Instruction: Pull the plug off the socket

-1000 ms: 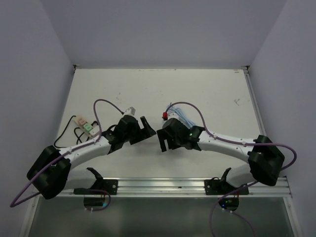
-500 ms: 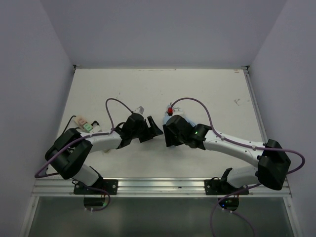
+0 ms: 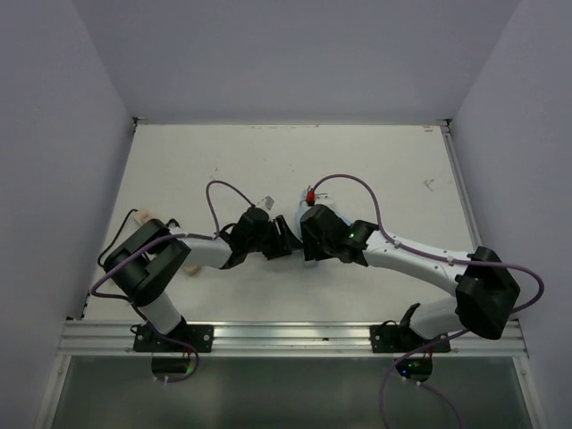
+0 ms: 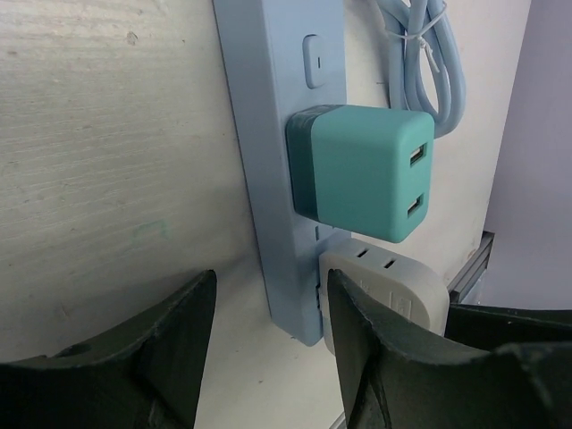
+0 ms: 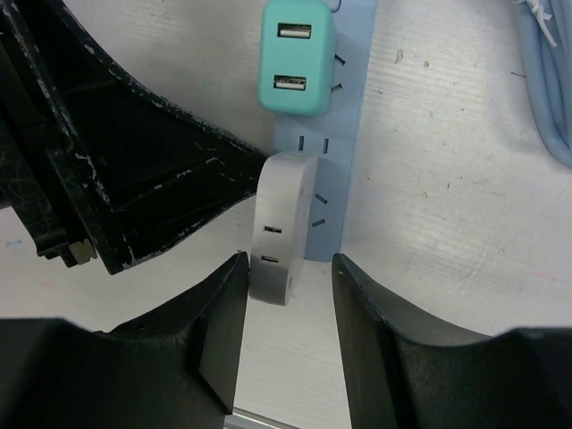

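A light blue socket strip (image 4: pixel 268 134) lies on the table with a teal USB charger (image 4: pixel 366 170) and a grey plug (image 4: pixel 393 277) pushed into it. My left gripper (image 4: pixel 268 286) is open and straddles the strip's end; one finger stands close against the grey plug, the other clear of the strip. In the right wrist view the grey plug (image 5: pixel 281 214) and the strip (image 5: pixel 353 89) sit between the open fingers of my right gripper (image 5: pixel 290 268), the plug nearly touching one pad. From above, both grippers (image 3: pixel 281 239) (image 3: pixel 308 241) meet over the strip and hide most of it.
The strip's light blue cable (image 5: pixel 545 80) lies coiled beside it, and the purple cable's red connector (image 3: pixel 310 196) shows on the right gripper. A black cord (image 3: pixel 125 223) runs by the left arm. The metal rail (image 3: pixel 295 335) marks the near edge. Grey walls close in left and right.
Both grippers have come together over the strip's end and their jaws have narrowed. The left arm has folded, carrying its gripper rightward.
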`<action>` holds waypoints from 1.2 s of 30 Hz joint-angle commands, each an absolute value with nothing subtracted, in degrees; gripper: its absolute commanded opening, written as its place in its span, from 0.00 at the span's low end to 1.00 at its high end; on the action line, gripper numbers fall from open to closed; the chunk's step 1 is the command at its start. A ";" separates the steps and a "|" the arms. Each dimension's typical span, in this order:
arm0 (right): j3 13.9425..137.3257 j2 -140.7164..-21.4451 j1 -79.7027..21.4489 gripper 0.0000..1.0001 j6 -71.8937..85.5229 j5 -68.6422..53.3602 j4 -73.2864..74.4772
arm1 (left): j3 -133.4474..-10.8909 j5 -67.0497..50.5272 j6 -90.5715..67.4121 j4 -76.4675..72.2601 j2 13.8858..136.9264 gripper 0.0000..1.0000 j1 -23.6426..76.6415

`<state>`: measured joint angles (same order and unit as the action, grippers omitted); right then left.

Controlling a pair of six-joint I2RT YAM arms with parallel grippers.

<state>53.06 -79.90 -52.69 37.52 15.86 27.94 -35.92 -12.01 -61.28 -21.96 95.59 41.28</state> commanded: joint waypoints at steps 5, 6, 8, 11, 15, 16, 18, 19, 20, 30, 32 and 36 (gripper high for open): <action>55.98 -81.21 -51.77 0.44 38.23 16.00 25.49 | -38.41 -12.48 -61.79 -26.37 97.82 0.55 41.57; 55.99 -81.73 -51.68 0.44 38.23 15.82 25.49 | -38.41 -12.48 -61.79 -26.37 98.08 0.54 41.66; 56.25 -82.09 -51.68 0.44 38.23 15.56 25.31 | -38.23 -12.39 -61.96 -26.37 98.44 0.53 41.66; 56.25 -83.32 -51.50 0.43 38.06 15.38 25.22 | -37.62 -11.87 -61.96 -26.37 98.79 0.47 41.57; 56.25 -84.55 -51.42 0.38 37.97 14.77 25.22 | -37.18 -11.95 -62.05 -26.54 99.40 0.43 41.57; 56.16 -84.55 -51.50 0.37 37.97 14.85 25.22 | -37.18 -11.95 -62.14 -26.54 99.75 0.41 41.66; 56.25 -84.38 -51.50 0.31 37.88 15.20 25.31 | -36.57 -12.04 -62.31 -26.72 100.11 0.35 41.66; 56.25 -84.29 -51.50 0.28 37.88 15.38 25.40 | -36.39 -12.13 -62.58 -26.89 100.37 0.33 41.57; 56.34 -84.29 -51.42 0.24 37.71 15.73 25.84 | -36.04 -12.13 -62.84 -26.98 100.46 0.31 41.57; 60.90 -85.43 -51.59 0.00 37.88 16.51 30.14 | -32.79 -11.25 -66.70 -25.33 103.36 0.05 41.75; 62.39 -85.69 -51.50 0.00 38.66 17.92 32.07 | -32.43 -9.51 -67.32 -23.30 103.18 0.04 41.84; 66.96 -87.01 -51.59 0.00 40.69 20.56 38.05 | -32.52 -7.12 -68.20 -19.52 102.83 0.02 43.32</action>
